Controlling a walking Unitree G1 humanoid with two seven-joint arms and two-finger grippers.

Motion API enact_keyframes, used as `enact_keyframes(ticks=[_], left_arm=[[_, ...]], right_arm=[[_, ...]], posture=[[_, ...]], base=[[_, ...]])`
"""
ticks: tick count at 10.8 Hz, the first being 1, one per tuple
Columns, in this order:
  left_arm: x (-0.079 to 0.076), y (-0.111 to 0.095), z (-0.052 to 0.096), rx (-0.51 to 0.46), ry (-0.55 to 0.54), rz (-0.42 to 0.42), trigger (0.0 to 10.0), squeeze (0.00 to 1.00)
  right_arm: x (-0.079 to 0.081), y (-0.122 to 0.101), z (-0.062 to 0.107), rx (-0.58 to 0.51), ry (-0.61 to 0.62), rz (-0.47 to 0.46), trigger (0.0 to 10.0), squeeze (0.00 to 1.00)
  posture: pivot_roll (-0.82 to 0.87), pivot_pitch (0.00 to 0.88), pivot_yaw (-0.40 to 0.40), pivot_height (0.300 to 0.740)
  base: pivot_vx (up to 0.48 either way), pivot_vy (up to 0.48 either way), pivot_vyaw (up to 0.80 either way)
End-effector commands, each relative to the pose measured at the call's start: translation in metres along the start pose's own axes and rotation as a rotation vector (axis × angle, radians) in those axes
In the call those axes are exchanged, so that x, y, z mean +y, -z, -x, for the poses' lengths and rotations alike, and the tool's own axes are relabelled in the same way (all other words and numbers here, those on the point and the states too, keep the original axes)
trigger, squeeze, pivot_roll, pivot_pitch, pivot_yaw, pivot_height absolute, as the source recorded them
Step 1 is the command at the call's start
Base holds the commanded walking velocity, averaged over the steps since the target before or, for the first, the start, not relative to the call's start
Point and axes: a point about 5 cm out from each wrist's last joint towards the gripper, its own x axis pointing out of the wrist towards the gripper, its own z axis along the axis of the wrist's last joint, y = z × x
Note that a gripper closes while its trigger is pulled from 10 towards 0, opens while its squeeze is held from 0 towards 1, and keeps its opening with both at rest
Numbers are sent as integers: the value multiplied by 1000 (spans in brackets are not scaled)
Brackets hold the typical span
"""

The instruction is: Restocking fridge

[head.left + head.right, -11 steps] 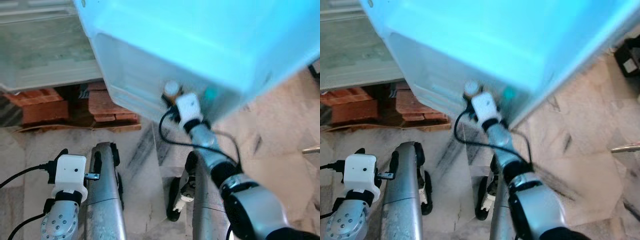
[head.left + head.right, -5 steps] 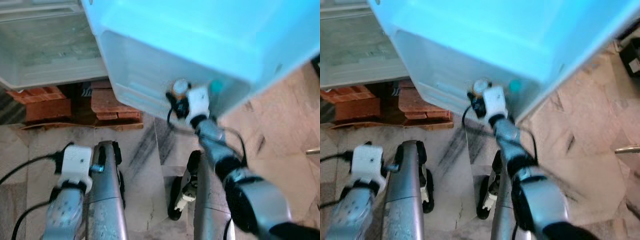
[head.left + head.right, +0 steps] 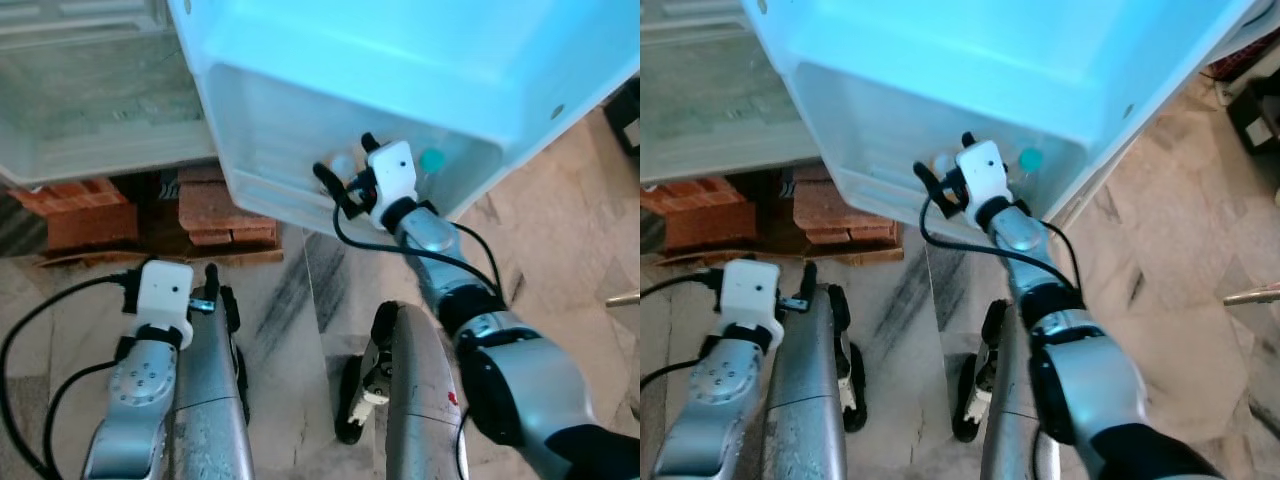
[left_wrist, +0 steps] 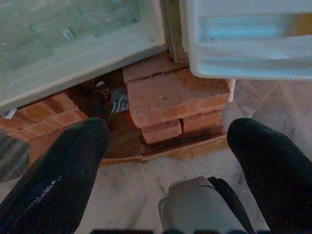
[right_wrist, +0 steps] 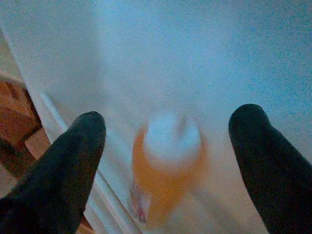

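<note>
Orange bottle (image 5: 165,168) with a white cap, blurred, standing upright in the lower shelf (image 3: 270,190) of the open fridge door (image 3: 420,60). Right hand (image 5: 168,141) spread open on either side of the bottle, black fingers (image 5: 63,165) apart from it, nothing gripped. Seen from the head, the same right hand (image 3: 345,175) reaching up into that door shelf from the silver right arm (image 3: 450,290), a black cable looping below the wrist. A teal cap (image 3: 432,159) just beside the wrist inside the shelf; what it belongs to cannot be told. Left hand (image 4: 165,156) low and released, fingers wide apart, holding nothing, pointing toward a stack of red bricks (image 4: 175,100) under the fridge. Left arm (image 3: 150,380) down by the robot's leg. Fridge body (image 3: 90,110) standing open to the left of the door, its bottom drawer pale and frosted. Marbled stone floor (image 3: 560,260) below.
</note>
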Motion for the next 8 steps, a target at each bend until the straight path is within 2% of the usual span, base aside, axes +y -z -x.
enact_keyframes(ticks=[1,3,4,5,7,8], left_arm=[[-2,9,1,25,0,-5,10000,0],[-1,11,-1,16,4,-3,10000,0],[1,17,1,20,-1,-4,10000,0],[3,23,3,25,-33,7,10000,0],[5,26,4,25,-83,27,10000,0],[7,23,-2,7,-94,29,10000,0]], right_arm=[[3,11,7,36,-17,5,10000,1000],[8,31,34,35,-80,-15,10000,1000],[12,43,57,27,-54,-72,10000,1000],[14,58,85,50,81,-178,10000,1000],[21,78,116,109,303,-306,10000,1000],[28,77,121,100,420,-355,10000,0]], posture=[[208,215,-68,539],[200,159,-42,539],[187,130,-51,539],[191,96,-71,539],[203,45,-80,539],[201,26,-65,539]], base=[[0,0,0],[0,0,0],[0,0,0],[0,0,0],[0,0,0],[0,0,0]])
